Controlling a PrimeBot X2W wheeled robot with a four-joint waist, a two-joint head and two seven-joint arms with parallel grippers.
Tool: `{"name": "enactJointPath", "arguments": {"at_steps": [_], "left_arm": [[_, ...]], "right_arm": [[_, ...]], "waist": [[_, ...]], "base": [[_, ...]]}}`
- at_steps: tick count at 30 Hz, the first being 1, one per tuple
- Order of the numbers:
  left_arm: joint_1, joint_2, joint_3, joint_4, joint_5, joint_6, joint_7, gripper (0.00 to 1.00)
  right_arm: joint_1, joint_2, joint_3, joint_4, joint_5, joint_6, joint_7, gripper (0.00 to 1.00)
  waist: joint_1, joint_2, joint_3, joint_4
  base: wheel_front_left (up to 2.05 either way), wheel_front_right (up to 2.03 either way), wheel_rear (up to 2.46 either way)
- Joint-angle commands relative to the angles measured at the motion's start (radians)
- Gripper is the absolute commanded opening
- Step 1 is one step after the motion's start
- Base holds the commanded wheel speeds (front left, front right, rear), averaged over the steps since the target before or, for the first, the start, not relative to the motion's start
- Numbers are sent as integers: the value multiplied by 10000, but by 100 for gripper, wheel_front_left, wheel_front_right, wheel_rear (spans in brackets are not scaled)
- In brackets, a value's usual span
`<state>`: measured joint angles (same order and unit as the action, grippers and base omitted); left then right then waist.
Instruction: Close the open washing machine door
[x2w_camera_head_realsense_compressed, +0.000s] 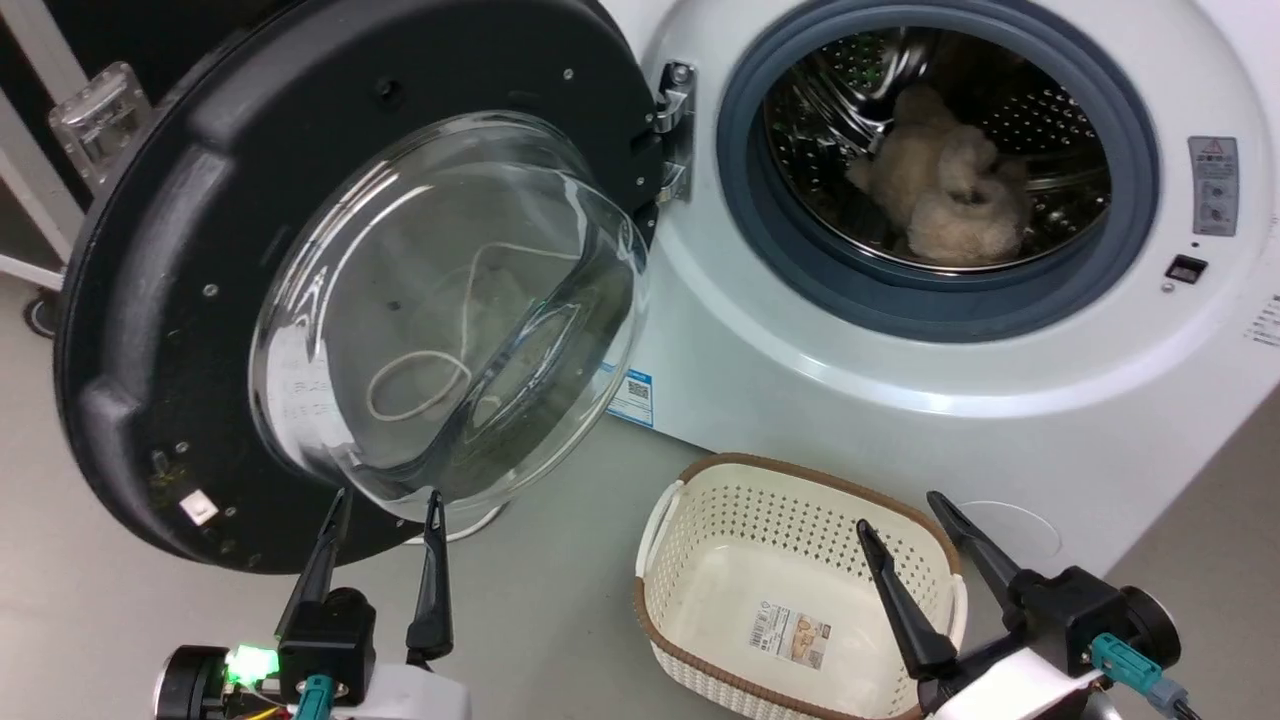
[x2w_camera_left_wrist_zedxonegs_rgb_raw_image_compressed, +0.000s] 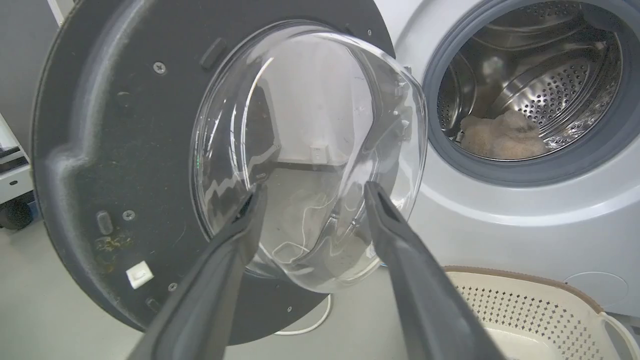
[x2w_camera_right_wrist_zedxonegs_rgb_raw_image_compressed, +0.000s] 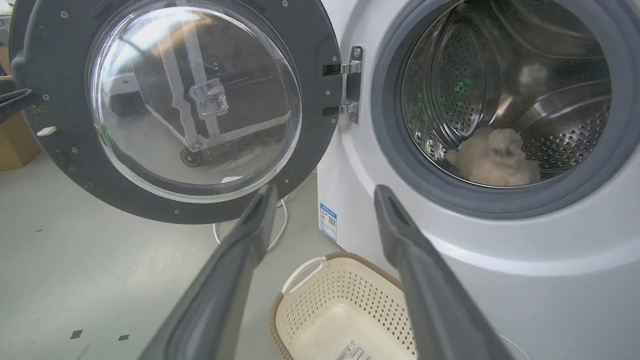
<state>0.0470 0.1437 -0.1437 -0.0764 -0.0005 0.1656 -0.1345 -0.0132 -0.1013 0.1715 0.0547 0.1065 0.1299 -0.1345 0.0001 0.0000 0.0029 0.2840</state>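
Pale grey concrete floor (x2w_camera_head_realsense_compressed: 560, 610) runs up to the white front-loading washing machine (x2w_camera_head_realsense_compressed: 800, 400), with a cream perforated laundry basket (x2w_camera_head_realsense_compressed: 655, 540) standing empty just before it. Nothing of the closing is done yet. The washing machine door (x2w_camera_head_realsense_compressed: 150, 300) stands wide open, swung out to the left on its metal hinge (x2w_camera_head_realsense_compressed: 675, 110), with its inner face and the bulging glass bowl (x2w_camera_head_realsense_compressed: 450, 300) turned toward the robot. The grey-rimmed steel drum (x2w_camera_head_realsense_compressed: 1050, 110) is fully exposed, and a fluffy cream bundle (x2w_camera_head_realsense_compressed: 950, 200) lies inside. The left pincer (x2w_camera_head_realsense_compressed: 390, 495) is spread and holds nothing. Its tips are just below the bowl's lower edge, but whether they touch the glass cannot be told. The right pincer (x2w_camera_head_realsense_compressed: 898, 511) is also spread and empty, hanging above the basket, well apart from the door. By my judgement the whole job remains: getting behind or against the door, swinging it across the opening and pressing it until it latches. The door's outer face and any handle are hidden, its upper rim is cut off in the head view, and reflections in the glass blur what lies behind it.
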Motion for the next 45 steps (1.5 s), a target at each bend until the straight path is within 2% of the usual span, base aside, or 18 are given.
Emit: {"name": "enactJointPath", "arguments": {"at_steps": [1,18,19,20,21,26,28,33,38,41,45], "left_arm": [[148,97,-68,-78,-1,115,-113,100],[296,436,-446,-314,-93,531,-490,100],[306,442,-470,-305,-121,531,-511,64],[320,449,-496,-281,-159,516,-532,16],[327,457,-525,-259,-189,496,-553,0],[303,296,-459,-397,-497,529,-657,0],[266,-99,12,-774,-1106,539,-699,0],[-103,-87,1089,-1521,-1411,134,-803,0],[-1102,-77,2570,-2214,-2148,-259,-908,0],[-1913,106,3381,-2074,-3106,-619,-971,0],[-3153,885,4515,-1272,-4680,-902,-377,0]], "right_arm": [[-179,-100,95,44,113,4,-113,100],[-139,-258,539,144,344,6,-489,100],[-120,-258,551,142,352,6,-510,100],[-100,-258,564,141,358,6,-531,100],[-79,-260,573,139,365,6,-552,100],[37,-287,556,120,394,6,-656,100],[104,-293,517,108,402,6,-698,100],[219,-372,517,40,423,6,-803,100],[349,-406,214,-52,452,7,-908,100],[509,-411,16,-185,417,7,-970,100],[539,-580,-47,-337,414,7,-1054,100]], "waist": [[-1,0,-3,87],[-1,0,-100,776],[-1,0,-101,817],[-1,0,-101,859],[-1,0,-99,902],[-1,0,-63,1142],[-1,0,-43,1247],[-1,0,84,1461],[-1,0,271,1655],[-1,0,372,1750],[-1,0,666,1565]], "base": [[0,0,0],[0,0,0],[0,0,0],[0,0,0],[0,0,0],[0,0,0],[0,0,0],[0,0,0],[0,0,0],[0,0,0],[0,0,0]]}}
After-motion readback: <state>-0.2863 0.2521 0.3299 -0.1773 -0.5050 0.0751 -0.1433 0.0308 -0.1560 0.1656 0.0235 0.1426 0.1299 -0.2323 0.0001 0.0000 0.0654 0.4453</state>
